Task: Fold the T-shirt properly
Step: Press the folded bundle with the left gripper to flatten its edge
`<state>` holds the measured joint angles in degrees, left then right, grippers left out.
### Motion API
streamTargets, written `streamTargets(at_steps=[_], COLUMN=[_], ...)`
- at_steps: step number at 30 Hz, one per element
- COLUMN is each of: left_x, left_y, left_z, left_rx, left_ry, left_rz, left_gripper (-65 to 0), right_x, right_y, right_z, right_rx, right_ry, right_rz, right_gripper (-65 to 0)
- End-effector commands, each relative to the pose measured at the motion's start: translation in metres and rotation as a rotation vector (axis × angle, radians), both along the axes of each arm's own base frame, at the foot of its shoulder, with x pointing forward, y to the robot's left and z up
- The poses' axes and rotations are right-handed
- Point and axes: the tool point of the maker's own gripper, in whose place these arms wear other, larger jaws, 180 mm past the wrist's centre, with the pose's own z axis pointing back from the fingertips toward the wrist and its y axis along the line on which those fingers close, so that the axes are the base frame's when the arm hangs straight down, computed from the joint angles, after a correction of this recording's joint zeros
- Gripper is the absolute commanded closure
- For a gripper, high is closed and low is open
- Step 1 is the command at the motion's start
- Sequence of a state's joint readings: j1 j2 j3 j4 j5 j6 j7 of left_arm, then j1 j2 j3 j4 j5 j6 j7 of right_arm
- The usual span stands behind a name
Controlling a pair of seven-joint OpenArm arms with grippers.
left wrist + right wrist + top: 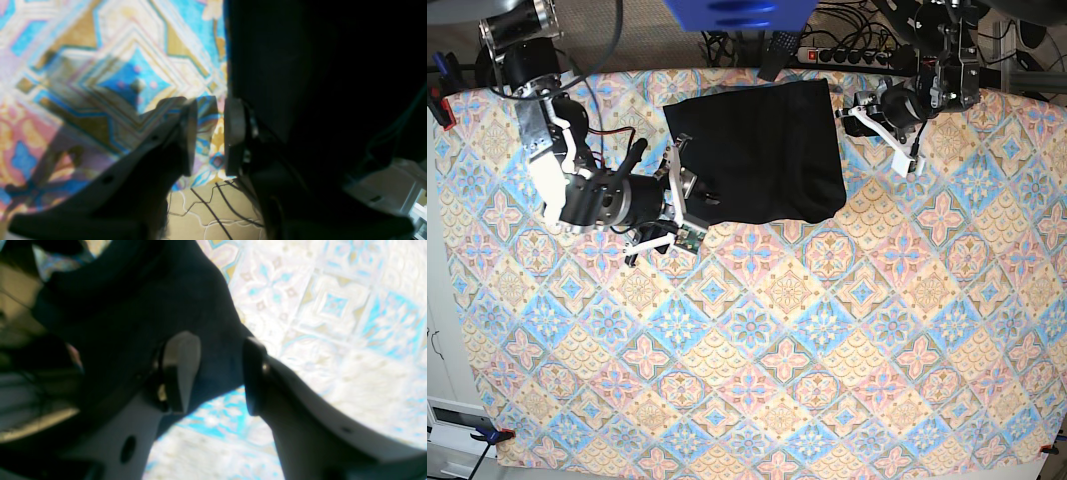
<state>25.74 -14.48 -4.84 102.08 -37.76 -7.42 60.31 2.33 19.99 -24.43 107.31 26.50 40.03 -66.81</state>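
Note:
The T-shirt [757, 150] is a black, roughly square folded shape lying flat at the back middle of the table. My right gripper [679, 195] sits at its lower left edge. In the right wrist view its fingers [181, 370] stand apart, jaws open, with the dark T-shirt [133, 300] behind and beside them and nothing pinched. My left gripper [859, 108] hangs just off the shirt's upper right edge. In the left wrist view the left gripper [210, 136] shows a clear gap with only patterned cloth in it, and the T-shirt [317, 83] fills the right side.
A tablecloth [777, 350] with blue, orange and pink tiles covers the table. A power strip with cables [847, 55] lies beyond the back edge, and a blue object [737, 15] sits at the top. A clamp [487, 435] grips the front left corner.

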Motion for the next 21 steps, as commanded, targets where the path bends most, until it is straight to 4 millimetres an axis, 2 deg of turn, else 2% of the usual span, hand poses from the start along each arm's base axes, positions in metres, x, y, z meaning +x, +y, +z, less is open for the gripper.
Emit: streamTargets(at_steps=[1, 5, 9, 11, 15, 17, 19, 21], left_x=[0.006, 0.006, 0.001, 0.001, 0.002, 0.002, 0.002, 0.006], left_y=[-0.016, -0.048, -0.070, -0.073, -0.074, -0.074, -0.074, -0.073], left_z=[0.021, 0.055, 0.059, 0.060, 0.062, 0.062, 0.061, 0.060], left_rx=[-0.047, -0.119, -0.187, -0.193, -0.198, -0.198, -0.199, -0.194], left_ry=[-0.066, -0.144, -0.137, -0.138, -0.143, -0.144, -0.142, -0.146], left_rz=[-0.035, -0.105, -0.141, -0.144, -0.143, -0.144, -0.143, -0.144], left_gripper=[-14.6, -14.7, -16.3, -22.0, -42.8, -51.3, -54.2, -54.2], right_x=[0.006, 0.007, 0.008, 0.008, 0.009, 0.008, 0.008, 0.008], right_y=[-0.002, -0.008, -0.005, -0.005, -0.006, -0.006, -0.006, -0.006], right_z=[0.005, -0.004, -0.002, -0.002, -0.002, -0.002, -0.002, -0.002], right_rx=[-0.022, -0.115, -0.100, -0.098, -0.100, -0.100, -0.099, -0.098], right_ry=[-0.040, -0.071, -0.081, -0.082, -0.083, -0.082, -0.083, -0.081], right_rz=[0.009, 0.022, 0.024, 0.024, 0.021, 0.021, 0.021, 0.020], right_gripper=[-24.6, -24.6, -24.6, -24.6, -24.6, -24.6, -24.6, -24.6])
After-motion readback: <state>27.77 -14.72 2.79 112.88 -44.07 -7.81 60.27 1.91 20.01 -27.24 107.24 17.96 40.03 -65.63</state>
